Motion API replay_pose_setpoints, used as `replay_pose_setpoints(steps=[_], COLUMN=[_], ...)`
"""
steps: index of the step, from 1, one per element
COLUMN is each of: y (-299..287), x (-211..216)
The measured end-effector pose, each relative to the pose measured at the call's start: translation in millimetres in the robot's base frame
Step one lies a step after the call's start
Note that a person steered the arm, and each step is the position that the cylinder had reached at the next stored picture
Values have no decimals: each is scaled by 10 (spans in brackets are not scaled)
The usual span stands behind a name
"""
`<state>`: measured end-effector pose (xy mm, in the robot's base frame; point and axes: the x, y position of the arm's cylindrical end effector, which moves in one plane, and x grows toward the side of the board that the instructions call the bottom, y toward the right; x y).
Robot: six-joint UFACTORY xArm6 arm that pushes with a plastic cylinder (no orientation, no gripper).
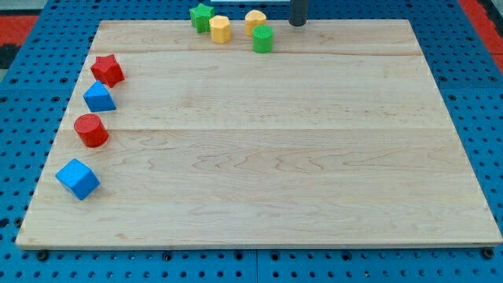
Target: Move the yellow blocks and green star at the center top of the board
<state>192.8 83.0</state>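
Note:
A green star (pixel 201 16) lies at the top edge of the board, left of centre. A yellow hexagonal block (pixel 220 29) touches its right side. A second yellow block (pixel 255 21) lies further right, with a green cylinder (pixel 262 38) just below it. My tip (pixel 298 23) is at the top edge, to the right of the second yellow block and apart from it.
The wooden board (pixel 259 157) lies on a blue pegboard table. Along its left side stand a red star (pixel 107 70), a blue block (pixel 99 97), a red cylinder (pixel 91 130) and a blue cube (pixel 77 178).

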Motion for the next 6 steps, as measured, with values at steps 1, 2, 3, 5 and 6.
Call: replay_pose_setpoints(steps=[1,2,3,5,6], y=[-17,-500,-1062,-1372,-2151], x=[-5,3,85,832,1039])
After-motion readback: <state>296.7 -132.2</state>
